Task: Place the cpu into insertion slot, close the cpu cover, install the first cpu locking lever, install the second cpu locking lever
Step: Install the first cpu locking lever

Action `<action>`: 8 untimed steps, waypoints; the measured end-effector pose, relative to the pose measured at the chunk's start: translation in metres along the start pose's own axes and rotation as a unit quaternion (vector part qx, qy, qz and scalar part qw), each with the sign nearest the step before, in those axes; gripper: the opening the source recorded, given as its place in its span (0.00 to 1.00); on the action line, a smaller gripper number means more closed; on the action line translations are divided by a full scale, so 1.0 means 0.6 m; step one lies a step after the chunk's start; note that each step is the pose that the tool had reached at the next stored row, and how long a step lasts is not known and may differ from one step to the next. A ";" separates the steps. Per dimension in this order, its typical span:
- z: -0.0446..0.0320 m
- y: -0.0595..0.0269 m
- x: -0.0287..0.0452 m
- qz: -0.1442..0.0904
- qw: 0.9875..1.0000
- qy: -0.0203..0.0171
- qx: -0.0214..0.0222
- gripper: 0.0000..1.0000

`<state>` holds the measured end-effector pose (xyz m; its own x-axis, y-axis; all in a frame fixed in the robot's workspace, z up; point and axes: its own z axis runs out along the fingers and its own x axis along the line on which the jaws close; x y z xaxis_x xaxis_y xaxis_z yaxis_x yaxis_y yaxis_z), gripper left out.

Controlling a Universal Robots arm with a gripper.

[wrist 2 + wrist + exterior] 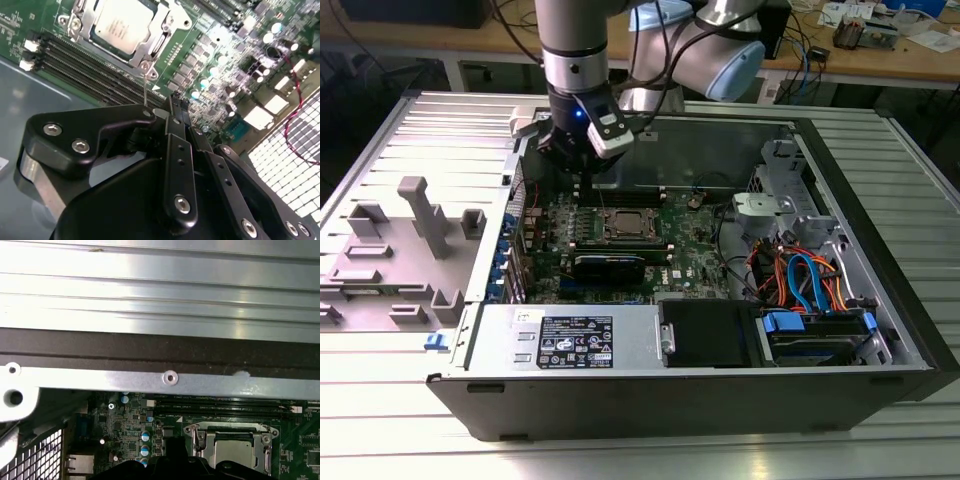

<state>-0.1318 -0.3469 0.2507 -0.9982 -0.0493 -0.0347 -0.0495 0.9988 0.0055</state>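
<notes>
The gripper point(173, 106) hovers over the motherboard point(215, 55) with its jaws brought together and nothing visible between them. Just ahead of the jaws, a thin locking lever point(145, 86) runs to the socket corner. Beyond it, the cpu cover point(157, 35) lies flat over the seated cpu point(117, 22).

The cpu point(626, 224) sits in its socket mid-motherboard point(700, 255), framed by the cpu cover point(160, 30), with memory slots point(85, 62) alongside. The pincer point(582, 188) hangs just behind the socket. The drive cage point(810, 300) lies at the exterior view's right, inside the case point(670, 400) on the desk point(640, 455).
</notes>
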 end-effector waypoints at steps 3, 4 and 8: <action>0.000 0.002 -0.007 0.000 1.000 0.000 0.000 0.11; 0.000 0.002 -0.009 0.000 1.000 0.000 0.000 0.11; 0.001 0.002 -0.021 0.000 1.000 0.000 0.000 0.11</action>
<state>-0.1192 -0.3451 0.2507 -0.9982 -0.0494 -0.0346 -0.0496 0.9988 0.0055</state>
